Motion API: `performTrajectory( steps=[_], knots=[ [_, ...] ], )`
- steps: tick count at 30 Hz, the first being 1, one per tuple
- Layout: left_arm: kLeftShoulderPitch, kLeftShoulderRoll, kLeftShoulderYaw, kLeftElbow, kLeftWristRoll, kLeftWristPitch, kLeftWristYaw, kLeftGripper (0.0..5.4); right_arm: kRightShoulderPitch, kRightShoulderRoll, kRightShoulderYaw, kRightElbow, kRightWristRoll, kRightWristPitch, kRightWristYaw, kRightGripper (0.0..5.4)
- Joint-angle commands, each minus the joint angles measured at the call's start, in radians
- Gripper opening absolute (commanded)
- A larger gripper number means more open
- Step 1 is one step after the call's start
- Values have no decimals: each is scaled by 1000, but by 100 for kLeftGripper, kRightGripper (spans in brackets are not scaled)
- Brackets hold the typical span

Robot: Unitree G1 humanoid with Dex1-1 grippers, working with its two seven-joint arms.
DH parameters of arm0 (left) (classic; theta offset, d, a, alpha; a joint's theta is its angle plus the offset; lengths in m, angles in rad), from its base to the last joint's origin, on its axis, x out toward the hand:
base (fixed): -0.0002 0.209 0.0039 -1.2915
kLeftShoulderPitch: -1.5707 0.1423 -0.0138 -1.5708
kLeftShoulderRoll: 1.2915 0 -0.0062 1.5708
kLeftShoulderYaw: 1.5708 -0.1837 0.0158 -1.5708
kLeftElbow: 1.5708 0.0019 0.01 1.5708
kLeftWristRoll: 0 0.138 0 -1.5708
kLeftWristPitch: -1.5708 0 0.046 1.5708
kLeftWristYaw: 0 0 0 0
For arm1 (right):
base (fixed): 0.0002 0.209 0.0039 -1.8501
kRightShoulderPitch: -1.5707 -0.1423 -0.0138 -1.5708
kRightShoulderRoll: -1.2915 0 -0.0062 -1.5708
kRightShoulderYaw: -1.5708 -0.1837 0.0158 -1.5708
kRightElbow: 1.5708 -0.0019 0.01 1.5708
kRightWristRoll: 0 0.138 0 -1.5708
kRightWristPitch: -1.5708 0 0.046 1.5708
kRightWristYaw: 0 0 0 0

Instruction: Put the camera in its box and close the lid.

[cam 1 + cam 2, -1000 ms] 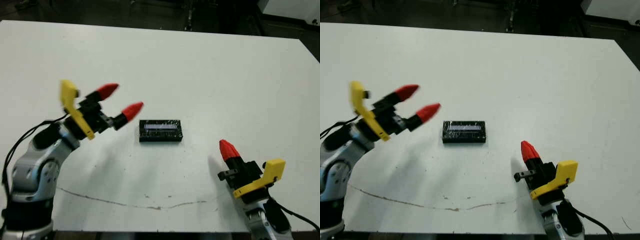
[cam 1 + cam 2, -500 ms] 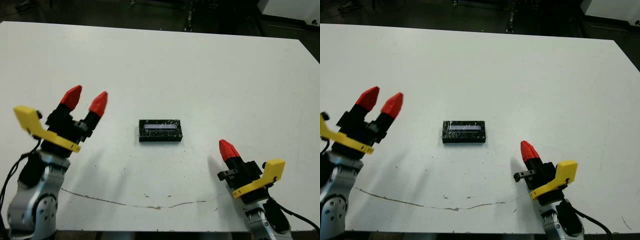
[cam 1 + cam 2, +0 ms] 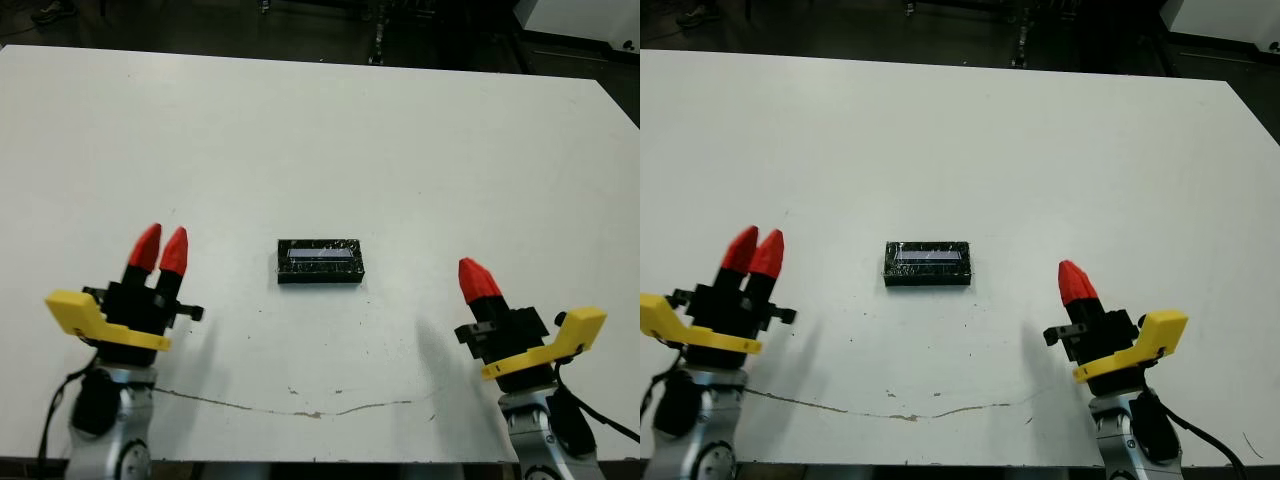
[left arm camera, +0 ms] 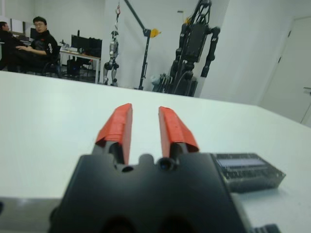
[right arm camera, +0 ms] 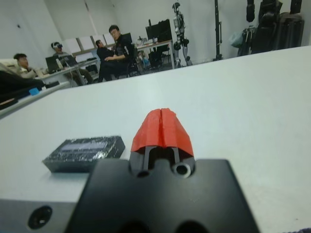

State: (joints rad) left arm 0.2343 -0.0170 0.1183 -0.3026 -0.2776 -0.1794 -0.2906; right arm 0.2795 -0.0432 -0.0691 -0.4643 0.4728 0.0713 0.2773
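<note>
While the lid sits closed at table centre, no writing legible, left gripper stands slightly spread, right gripper pressed together.

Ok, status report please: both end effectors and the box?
Left end effector slightly open, empty. Right end effector shut, empty. Box lidded, mid-table, untouched. Nothing in the way.

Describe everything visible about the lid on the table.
The lid is a flat black rectangle with a glossy, speckled top and a pale strip along its middle. It lies flat and level near the middle of the white table, long side across the view. Neither claw touches it; whatever is beneath it is hidden.
</note>
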Motion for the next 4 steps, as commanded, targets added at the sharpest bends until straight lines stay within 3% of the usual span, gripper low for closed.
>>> performTrajectory(
  steps=[1, 4],
  knots=[
    [2, 1, -15, 29, 27, -29, 16, 51, -4, -9, -10, -17, 9, 27, -20, 0],
    [-1, 4, -25, 43, 42, -53, 26, 5, -4, -8, -8, -22, 17, 35, -26, 0]
  ],
)
